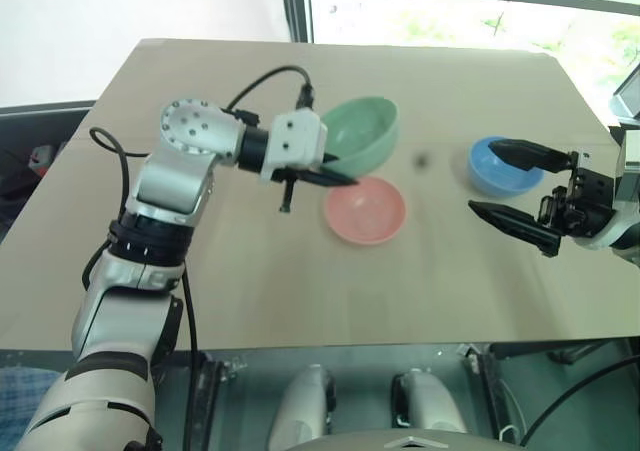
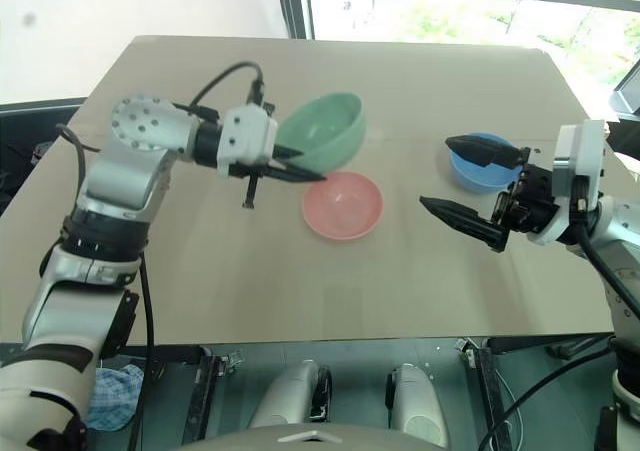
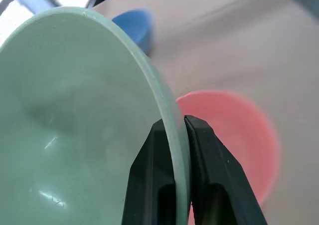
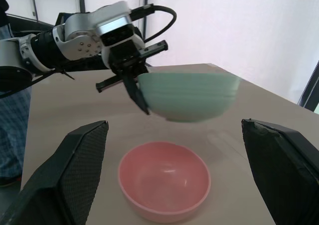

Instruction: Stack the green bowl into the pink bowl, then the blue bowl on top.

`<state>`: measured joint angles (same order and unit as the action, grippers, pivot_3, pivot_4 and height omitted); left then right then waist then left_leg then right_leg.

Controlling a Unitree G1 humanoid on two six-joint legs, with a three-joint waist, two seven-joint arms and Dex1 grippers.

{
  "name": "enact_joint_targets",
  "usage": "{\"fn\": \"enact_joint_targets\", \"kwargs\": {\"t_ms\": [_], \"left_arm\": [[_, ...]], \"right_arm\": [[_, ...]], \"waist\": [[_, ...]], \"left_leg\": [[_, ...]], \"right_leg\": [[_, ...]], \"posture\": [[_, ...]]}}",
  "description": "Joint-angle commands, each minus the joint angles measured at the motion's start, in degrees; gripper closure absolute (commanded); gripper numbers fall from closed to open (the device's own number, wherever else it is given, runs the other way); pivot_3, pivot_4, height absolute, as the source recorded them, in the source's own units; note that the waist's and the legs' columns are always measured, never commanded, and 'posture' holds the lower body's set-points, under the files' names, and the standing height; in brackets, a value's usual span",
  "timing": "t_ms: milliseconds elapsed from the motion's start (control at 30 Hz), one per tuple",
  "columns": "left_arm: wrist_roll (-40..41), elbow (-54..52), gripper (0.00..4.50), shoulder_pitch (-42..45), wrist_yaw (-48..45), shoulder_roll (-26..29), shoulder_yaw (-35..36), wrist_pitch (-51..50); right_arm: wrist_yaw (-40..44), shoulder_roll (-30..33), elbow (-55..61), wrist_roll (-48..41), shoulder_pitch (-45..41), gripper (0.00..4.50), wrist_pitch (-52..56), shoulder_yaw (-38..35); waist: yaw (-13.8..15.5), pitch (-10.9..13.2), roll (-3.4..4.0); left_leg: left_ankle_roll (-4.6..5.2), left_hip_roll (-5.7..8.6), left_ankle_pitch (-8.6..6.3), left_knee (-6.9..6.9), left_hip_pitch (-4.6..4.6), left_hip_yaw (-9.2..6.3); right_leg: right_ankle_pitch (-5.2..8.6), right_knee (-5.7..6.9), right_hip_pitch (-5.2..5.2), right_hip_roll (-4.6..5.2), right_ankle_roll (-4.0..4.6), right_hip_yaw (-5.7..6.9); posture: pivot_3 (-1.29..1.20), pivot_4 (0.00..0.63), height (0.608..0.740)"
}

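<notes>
Item: green bowl (image 1: pixel 362 131). The left tool (image 1: pixel 335 171) is clenching its rim, one finger inside the wall and one outside, as the left wrist view is showing. The bowl is hanging in the air, clear of the bench (image 1: pixel 200 291), tilted with its mouth partly facing the camera in the head views; from the right wrist view it is sitting nearly level.

Item: pink bowl (image 1: pixel 366 209). It is resting upright on the bench, just below and slightly nearer the robot than the green bowl; the two are not touching. This is the relation the coming move is turning on: the carried bowl probably needs to come a little nearer the robot, level out, and descend into the pink one.

Item: blue bowl (image 1: pixel 500 167). It is standing on the bench well to the right of the pink bowl, near the right tool (image 1: pixel 510 183), which is standing released with its jaws wide apart, one finger across the bowl and one nearer the robot, holding nothing. The right arm is the nearer one for this bowl.

Room: bare bench is lying all around the pink bowl; the bench edges are well away from it. The rim-side grip may be letting the green bowl swing on release.
</notes>
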<state>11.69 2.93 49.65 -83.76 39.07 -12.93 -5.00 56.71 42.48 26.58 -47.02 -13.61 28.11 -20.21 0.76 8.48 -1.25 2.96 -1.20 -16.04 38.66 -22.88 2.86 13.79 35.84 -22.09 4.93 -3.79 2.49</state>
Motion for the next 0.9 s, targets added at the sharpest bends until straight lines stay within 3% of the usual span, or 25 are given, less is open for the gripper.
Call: {"fn": "enact_joint_targets", "kwargs": {"t_ms": [33, 333, 500, 533, 700, 900], "left_arm": [[2.3, -5.0, 4.45, -1.5, -3.1, 0.8, -0.7, 1.4], [2.1, -0.9, 4.45, -2.0, -2.8, -1.8, -0.6, 5.4], [1.2, 3.8, 4.45, -1.2, 1.3, -5.8, 0.7, 9.7], [1.2, 4.1, 3.63, -1.2, 1.5, -6.0, 0.7, 10.2], [2.5, 4.8, 1.69, -1.4, 2.9, -6.6, 1.4, 8.8], [8.0, 2.9, 1.69, -3.4, 5.0, -5.0, 5.7, -0.6]], "right_arm": [[-0.6, 0.5, 2.4, -0.1, 0.7, 0.0, -1.8, -1.2], [-2.2, 0.5, 3.4, -0.6, 2.2, 0.0, -2.3, -1.7], [-2.9, 0.5, 3.7, -0.3, 2.6, 0.0, -2.7, -1.8], [-3.1, 0.5, 3.8, -0.3, 2.7, 0.0, -2.7, -1.9], [-3.5, 0.5, 4.0, -0.5, 3.1, 0.0, -2.8, -1.6], [-3.1, 0.5, 3.0, 0.7, 3.6, 0.0, -3.6, -0.7]], "waist": [[0.1, 0.0, 0.0], [0.2, 0.0, 0.0], [0.2, 0.0, 0.0], [0.2, 0.0, 0.0], [0.2, 0.0, 0.0], [0.1, 0.0, 0.0]], "left_leg": [[0.0, -0.01, 0.0, 0.02, 0.03, 0.01], [0.2, -0.02, -0.12, 0.38, 0.0, -0.05], [0.22, 0.0, -0.13, 0.43, -0.02, -0.07], [0.23, 0.0, -0.14, 0.44, -0.02, -0.06], [0.23, -0.02, -0.14, 0.43, -0.01, -0.06], [0.23, -0.03, -0.14, 0.44, 0.0, -0.06]], "right_leg": [[0.0, 0.01, 0.02, 0.0, 0.0, -0.03], [0.0, 0.01, 0.16, 0.01, 0.0, -0.02], [0.0, 0.01, 0.18, 0.03, -0.01, -0.01], [0.0, 0.01, 0.18, 0.03, -0.01, -0.02], [-0.01, 0.02, 0.18, 0.02, -0.01, -0.01], [-0.01, 0.02, 0.19, 0.02, -0.02, -0.02]], "posture": [[0.0, 0.15, 0.74], [0.0, 0.15, 0.74], [0.0, 0.15, 0.74], [0.0, 0.15, 0.74], [0.0, 0.15, 0.74], [0.0, 0.15, 0.74]]}}
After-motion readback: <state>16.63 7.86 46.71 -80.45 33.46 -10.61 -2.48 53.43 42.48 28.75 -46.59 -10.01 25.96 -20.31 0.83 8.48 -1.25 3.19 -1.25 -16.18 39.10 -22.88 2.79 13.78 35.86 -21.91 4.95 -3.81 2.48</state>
